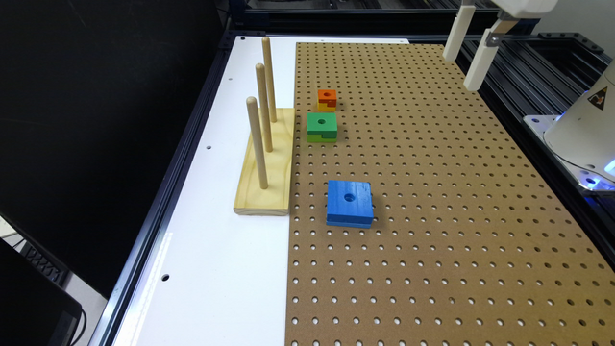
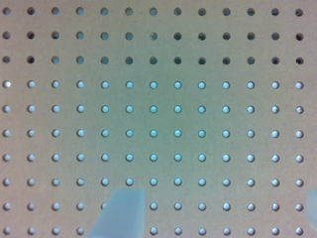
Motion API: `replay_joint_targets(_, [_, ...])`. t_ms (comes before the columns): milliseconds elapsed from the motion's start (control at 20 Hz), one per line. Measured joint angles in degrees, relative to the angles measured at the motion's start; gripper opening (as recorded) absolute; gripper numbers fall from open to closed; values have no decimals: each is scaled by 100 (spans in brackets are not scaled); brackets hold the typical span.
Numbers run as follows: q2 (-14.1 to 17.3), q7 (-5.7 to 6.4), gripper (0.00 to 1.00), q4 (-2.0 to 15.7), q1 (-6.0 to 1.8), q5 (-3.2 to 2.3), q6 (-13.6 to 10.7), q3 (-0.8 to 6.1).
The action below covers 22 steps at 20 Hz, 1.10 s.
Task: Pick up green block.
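Observation:
The green block (image 1: 322, 126) lies flat on the brown pegboard (image 1: 432, 192), beside the wooden peg stand. It is square with a centre hole, a notched side and a lighter yellow-green lower layer. My gripper (image 1: 461, 72) hangs high above the pegboard's far edge on the exterior view's right, well away from the block. Its two white fingers (image 1: 480, 62) stand apart, open, with nothing between them. In the wrist view the gripper (image 2: 218, 194) looks down on bare pegboard (image 2: 158, 119), with one finger (image 2: 121, 213) showing and the other at the frame's edge.
A smaller orange-and-yellow block (image 1: 327, 99) sits just beyond the green one. A larger flat blue block (image 1: 350, 203) lies nearer the camera. The wooden stand (image 1: 266, 163) carries three upright pegs. The robot base (image 1: 581, 134) stands at the exterior view's right.

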Motion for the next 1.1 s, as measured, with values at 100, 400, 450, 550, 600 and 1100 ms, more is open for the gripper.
replay_joint_targets(100, [0, -3, 100, 0, -21, 0, 0, 0])
replay_joint_targets(400, [-4, -78, 100, 2, -154, -11, 3, 0])
replay_joint_targets(450, [-5, -110, 100, 5, -192, -12, 5, 0])
replay_joint_targets(550, [-5, -137, 100, 27, -243, -18, 6, 0])
replay_joint_targets(600, [-3, -141, 100, 48, -256, -23, 9, 0])
replay_joint_targets(1100, [657, -166, 100, 503, -312, -36, 444, 0])
